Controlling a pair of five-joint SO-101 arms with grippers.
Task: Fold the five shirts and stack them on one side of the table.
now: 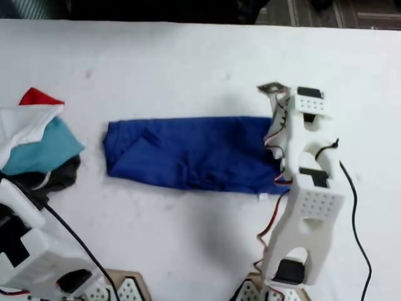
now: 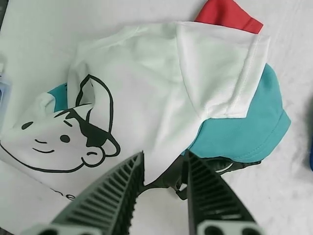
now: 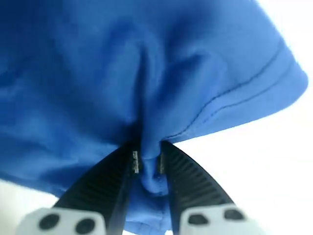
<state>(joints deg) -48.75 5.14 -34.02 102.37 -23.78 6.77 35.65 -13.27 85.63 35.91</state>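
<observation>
On the middle of the white table (image 1: 188,56) we see the blue shirt (image 1: 188,153), lying as a long folded band from left to right. At its right end the right gripper (image 3: 147,162) is closed on a small ridge of the blue cloth, pinched between both fingers. At the left edge of the table lies a pile: the white shirt (image 2: 146,88) with a drawn face on top, under it the teal shirt (image 2: 244,132), the red shirt (image 2: 227,14) and a dark shirt (image 2: 168,178). Over this pile the left gripper (image 2: 165,157) has its fingers apart; whether it touches the cloth we cannot tell
</observation>
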